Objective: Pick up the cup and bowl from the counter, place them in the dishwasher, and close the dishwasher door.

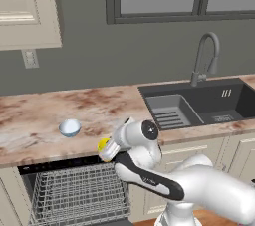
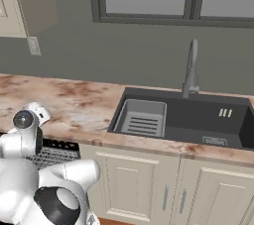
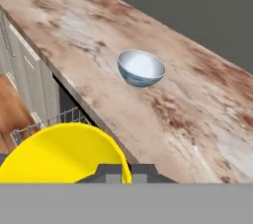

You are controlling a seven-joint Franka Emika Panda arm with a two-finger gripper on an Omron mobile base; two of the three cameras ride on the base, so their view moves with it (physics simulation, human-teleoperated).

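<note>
I am gripping the cup (image 3: 62, 154) in my closed hand (image 1: 110, 151), just over the bench (image 1: 40, 115) edge. The dishwasher (image 1: 79, 195) rack is lying directly below; the bowl (image 1: 69, 128) is sitting on the bench, left and farther back.

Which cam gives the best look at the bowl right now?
Hand view: the bowl sits mid-frame on the counter, rim and pale inside plain, with the held cup below it. Left base view shows it small and distant, left of the gripper. In the right base view I can't make it out.
</note>
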